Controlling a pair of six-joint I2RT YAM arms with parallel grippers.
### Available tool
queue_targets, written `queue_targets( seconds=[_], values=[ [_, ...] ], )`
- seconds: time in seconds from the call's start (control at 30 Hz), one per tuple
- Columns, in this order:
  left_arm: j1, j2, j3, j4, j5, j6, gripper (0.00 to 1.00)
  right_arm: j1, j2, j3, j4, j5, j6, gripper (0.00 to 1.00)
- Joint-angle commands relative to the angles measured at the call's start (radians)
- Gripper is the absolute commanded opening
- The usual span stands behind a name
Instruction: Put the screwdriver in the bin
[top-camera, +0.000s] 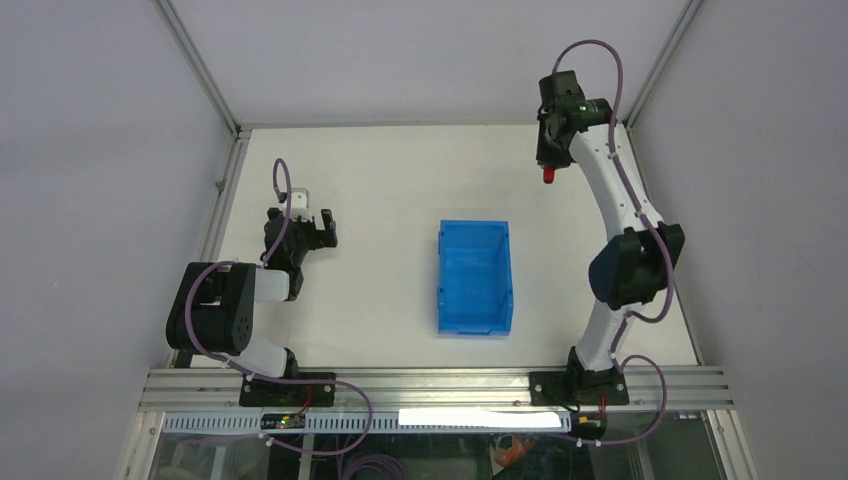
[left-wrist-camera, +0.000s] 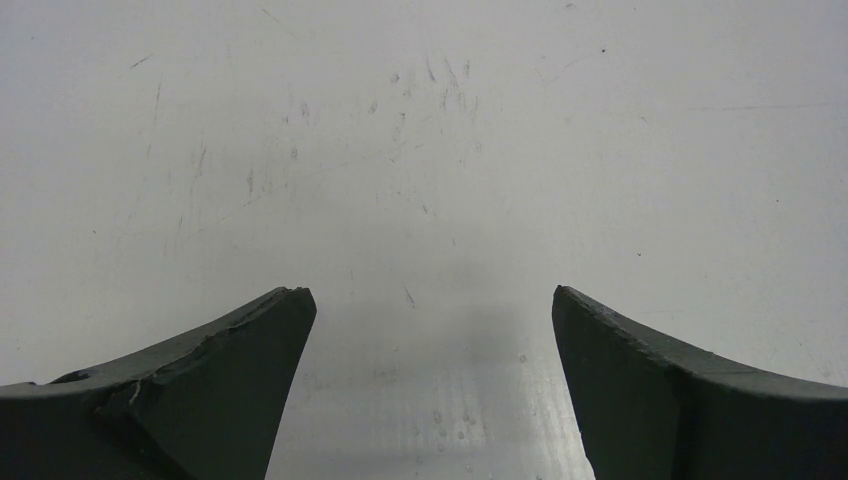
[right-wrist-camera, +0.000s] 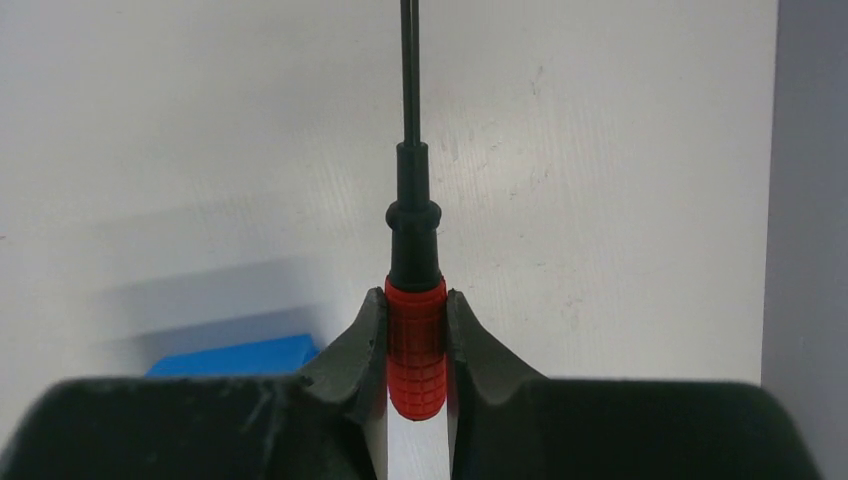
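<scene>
My right gripper (right-wrist-camera: 416, 300) is shut on the red handle of the screwdriver (right-wrist-camera: 415, 345), whose black collar and thin shaft run straight up the right wrist view. From above, the right gripper (top-camera: 549, 166) is at the far right of the table with the red handle end (top-camera: 548, 175) showing below it. The blue bin (top-camera: 474, 276) stands open and empty in the middle of the table, nearer than and to the left of the right gripper; a corner of it shows in the right wrist view (right-wrist-camera: 235, 357). My left gripper (left-wrist-camera: 430, 300) is open and empty over bare table, seen from above at the left (top-camera: 312, 222).
The white table (top-camera: 380, 180) is bounded by grey walls and a metal frame. A grey wall (right-wrist-camera: 810, 180) shows at the right of the right wrist view. The right arm's elbow (top-camera: 630, 265) hangs over the table's right side.
</scene>
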Motion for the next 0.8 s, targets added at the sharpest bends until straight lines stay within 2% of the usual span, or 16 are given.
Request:
queue_targets(
  seconds=[0.0, 0.17, 0.37, 0.6, 0.77],
  values=[
    [-0.005, -0.023, 0.003, 0.027, 0.01, -0.016, 0.99, 0.121, -0.156, 0.012, -0.074, 0.06, 0.048, 0.0],
    [-0.005, -0.024, 0.003, 0.027, 0.011, -0.016, 0.99, 0.315, -0.257, -0.051, -0.061, 0.173, 0.116, 0.0],
    [-0.005, -0.023, 0.003, 0.027, 0.011, -0.016, 0.99, 0.509, -0.428, -0.3, 0.057, 0.211, 0.26, 0.0],
    [-0.006, -0.024, 0.003, 0.027, 0.01, -0.016, 0.99, 0.672, -0.546, -0.597, 0.156, 0.277, 0.452, 0.0],
    [-0.006, -0.025, 0.003, 0.027, 0.011, -0.016, 0.99, 0.733, -0.62, -0.798, 0.334, 0.218, 0.483, 0.0]
  ],
)
